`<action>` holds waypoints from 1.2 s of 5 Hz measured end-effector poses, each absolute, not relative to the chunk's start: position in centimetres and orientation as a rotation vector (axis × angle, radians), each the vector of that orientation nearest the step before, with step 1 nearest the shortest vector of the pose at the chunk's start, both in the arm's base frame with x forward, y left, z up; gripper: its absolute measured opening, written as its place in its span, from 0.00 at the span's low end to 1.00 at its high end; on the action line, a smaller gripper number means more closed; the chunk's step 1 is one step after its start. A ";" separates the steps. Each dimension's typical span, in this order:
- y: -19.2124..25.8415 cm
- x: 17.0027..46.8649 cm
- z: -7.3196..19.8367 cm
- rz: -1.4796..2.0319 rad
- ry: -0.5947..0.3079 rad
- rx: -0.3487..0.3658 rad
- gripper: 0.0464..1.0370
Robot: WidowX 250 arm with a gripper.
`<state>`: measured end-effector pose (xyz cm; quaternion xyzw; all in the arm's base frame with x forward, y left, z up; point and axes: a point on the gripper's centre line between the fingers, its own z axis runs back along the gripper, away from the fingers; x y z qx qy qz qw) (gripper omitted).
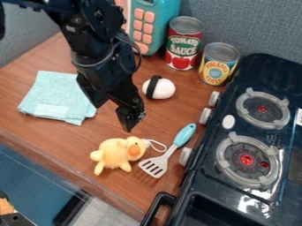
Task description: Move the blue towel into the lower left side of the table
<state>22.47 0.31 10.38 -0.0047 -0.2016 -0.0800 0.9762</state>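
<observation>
we judge the towel (54,92), at nine o'clock, soft and light (nothing fragile); pinch its four-o'clock corner. our gripper (112,118) gapes, empty.

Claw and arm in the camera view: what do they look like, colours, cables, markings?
The arm is black, built of chunky, angular segments, with a small pale mark on its upper part. A thin black cable loops out beside it. The claw is black too, with two angular, tapering fingers and small light specks near one tip.
</observation>
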 end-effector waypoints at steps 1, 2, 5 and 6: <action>0.3 22.2 10.0 -0.161 -0.392 -0.012 0.96; 3.0 21.3 9.6 -0.095 -0.362 0.010 0.96; 12.4 22.0 7.1 0.083 -0.360 0.108 0.96; 14.1 22.8 4.9 0.149 -0.330 0.152 0.96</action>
